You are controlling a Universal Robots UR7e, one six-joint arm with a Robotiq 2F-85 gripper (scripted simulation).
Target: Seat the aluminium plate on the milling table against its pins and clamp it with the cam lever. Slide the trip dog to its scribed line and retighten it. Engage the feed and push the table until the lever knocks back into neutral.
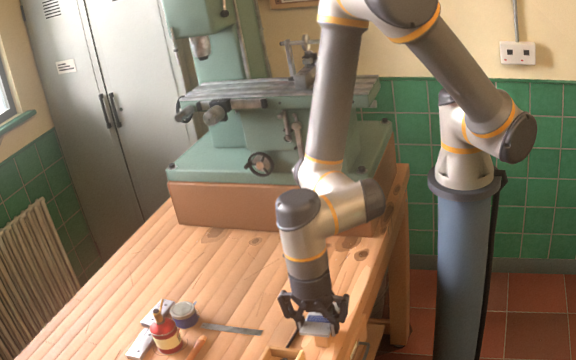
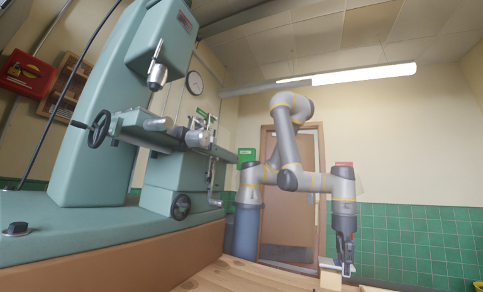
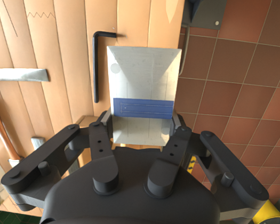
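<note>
The aluminium plate (image 3: 143, 96), marked with a blue band, is held just above a small wooden block (image 2: 330, 277) at the bench's near right edge, far from the milling table (image 1: 273, 89). The plate sits clamped across its width in my gripper (image 3: 142, 125), which hangs straight down over it (image 1: 314, 320). The milling machine (image 2: 117, 132) stands on its green base at the far end of the bench, with the table's clamp fixture (image 1: 304, 62) on top. The trip dog and feed lever are too small to make out.
A red oil can (image 1: 165, 334), a small tin (image 1: 184, 315), a steel rule (image 1: 230, 329) and a hammer handle lie at the bench's near left. A black hex key (image 3: 96, 64) lies just beside the plate. The bench edge drops to the red tile floor on the right.
</note>
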